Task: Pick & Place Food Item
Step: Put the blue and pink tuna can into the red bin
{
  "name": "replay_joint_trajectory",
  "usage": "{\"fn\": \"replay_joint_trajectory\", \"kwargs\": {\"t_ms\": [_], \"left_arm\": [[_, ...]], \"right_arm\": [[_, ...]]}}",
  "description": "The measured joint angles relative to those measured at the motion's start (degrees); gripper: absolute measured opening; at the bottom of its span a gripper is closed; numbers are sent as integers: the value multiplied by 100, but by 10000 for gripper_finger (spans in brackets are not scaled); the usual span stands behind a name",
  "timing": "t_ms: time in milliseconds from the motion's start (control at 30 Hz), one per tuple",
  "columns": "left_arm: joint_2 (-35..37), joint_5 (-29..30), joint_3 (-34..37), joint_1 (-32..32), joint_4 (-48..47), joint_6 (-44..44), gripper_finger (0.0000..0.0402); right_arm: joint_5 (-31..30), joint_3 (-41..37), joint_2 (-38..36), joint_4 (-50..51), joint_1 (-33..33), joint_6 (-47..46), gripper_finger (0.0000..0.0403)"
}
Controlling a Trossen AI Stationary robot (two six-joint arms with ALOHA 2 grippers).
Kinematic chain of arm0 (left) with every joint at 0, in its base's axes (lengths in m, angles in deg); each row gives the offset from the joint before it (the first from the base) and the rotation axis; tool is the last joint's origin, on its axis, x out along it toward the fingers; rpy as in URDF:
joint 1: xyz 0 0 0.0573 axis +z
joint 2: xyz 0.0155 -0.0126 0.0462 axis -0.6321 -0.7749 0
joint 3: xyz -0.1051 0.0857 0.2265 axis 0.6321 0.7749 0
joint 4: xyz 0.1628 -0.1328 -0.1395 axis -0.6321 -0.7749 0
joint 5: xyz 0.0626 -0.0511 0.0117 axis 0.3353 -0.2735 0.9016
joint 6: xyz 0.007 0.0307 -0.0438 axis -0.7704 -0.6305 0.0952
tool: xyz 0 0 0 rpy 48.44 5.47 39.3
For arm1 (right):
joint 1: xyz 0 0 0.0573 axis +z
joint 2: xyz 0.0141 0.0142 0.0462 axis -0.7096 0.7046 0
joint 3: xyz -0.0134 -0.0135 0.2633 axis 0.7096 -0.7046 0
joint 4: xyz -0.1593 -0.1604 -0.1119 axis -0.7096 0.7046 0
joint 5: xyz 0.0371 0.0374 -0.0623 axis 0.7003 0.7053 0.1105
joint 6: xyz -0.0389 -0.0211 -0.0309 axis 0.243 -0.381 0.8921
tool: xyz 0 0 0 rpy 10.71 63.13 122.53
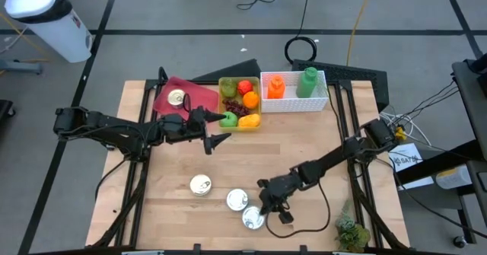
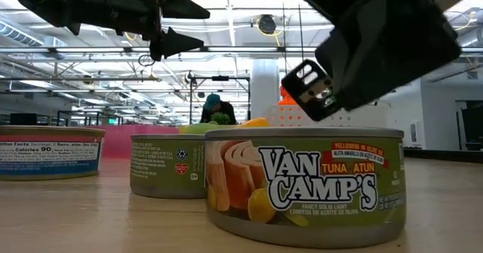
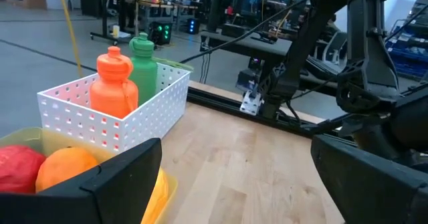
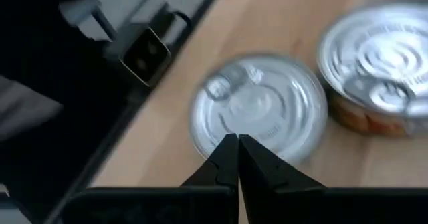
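The tuna can (image 1: 253, 218) stands upright on the wooden table (image 1: 304, 145) at the near edge, lid up, so its axis runs vertically and any grasp must span its round wall from above. It is the rightmost of three cans: a second can (image 1: 237, 199) sits just beside it and a third can (image 1: 200, 185) lies farther left. The right gripper (image 1: 271, 202) hovers just beside and above the tuna can, clearly the nearer arm; in its wrist view the fingers (image 4: 227, 160) are pressed together, tips pointing at the lid's edge, holding nothing. Whether they touch the lid is hard to judge. The left gripper (image 1: 214, 130) hangs well apart, near the yellow tray (image 1: 256, 120) of fruit, fingers spread and empty.
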Motion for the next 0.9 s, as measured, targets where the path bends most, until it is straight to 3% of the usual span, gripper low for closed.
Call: {"fn": "replay_joint_trajectory", "kwargs": {"t_ms": [167,467,667,900], "left_arm": [[0,143,0,0,-4,-4,395],[0,144,0,0,-9,17,395],[0,146,0,0,-13,14,395],[2,-400,-7,-100,-700,1162,395]], "right_arm": [[-322,0,-1,-44,92,54,0],[-665,-7,7,754,-36,122,0],[-1848,0,-75,938,-140,367,0],[-2129,11,-536,1611,-183,406,0]]}}
